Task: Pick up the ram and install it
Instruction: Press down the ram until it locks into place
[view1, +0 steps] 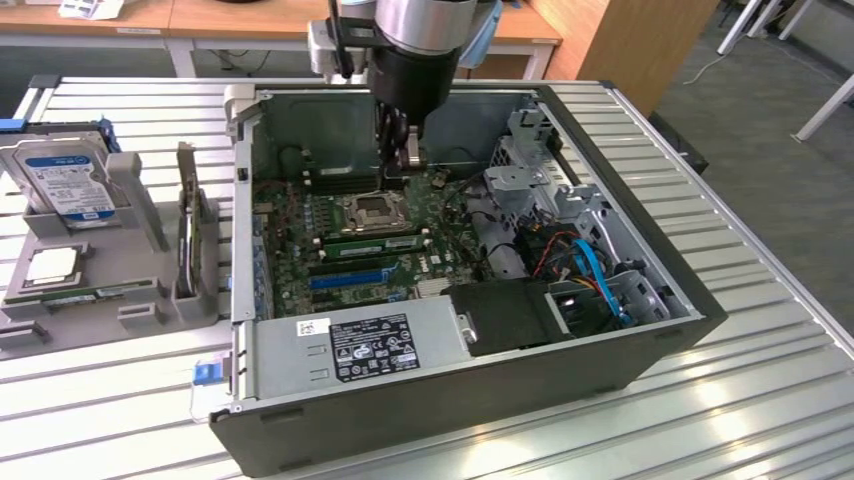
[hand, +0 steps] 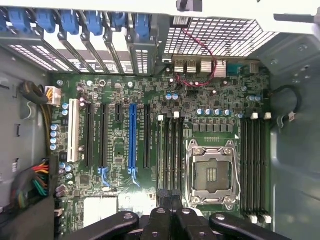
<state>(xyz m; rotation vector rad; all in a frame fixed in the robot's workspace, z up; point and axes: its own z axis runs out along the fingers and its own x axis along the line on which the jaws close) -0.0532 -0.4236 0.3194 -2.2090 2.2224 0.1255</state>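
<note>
The hand (view1: 407, 150) hangs clenched over the CPU socket (view1: 375, 211), holding nothing; the ram (view1: 370, 241) sits seated just beside that socket.

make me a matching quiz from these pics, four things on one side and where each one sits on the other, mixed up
Things:
1. gripper
2. hard drive
3. power supply
4. blue cables

Places:
A. upright in the grey holder outside the case, on the exterior view's left
B. inside the case, at its exterior-view right side
C. low over the motherboard, just above the CPU socket
D. along the near wall of the case, white label facing up

Pairs: 1-C, 2-A, 3-D, 4-B
</note>
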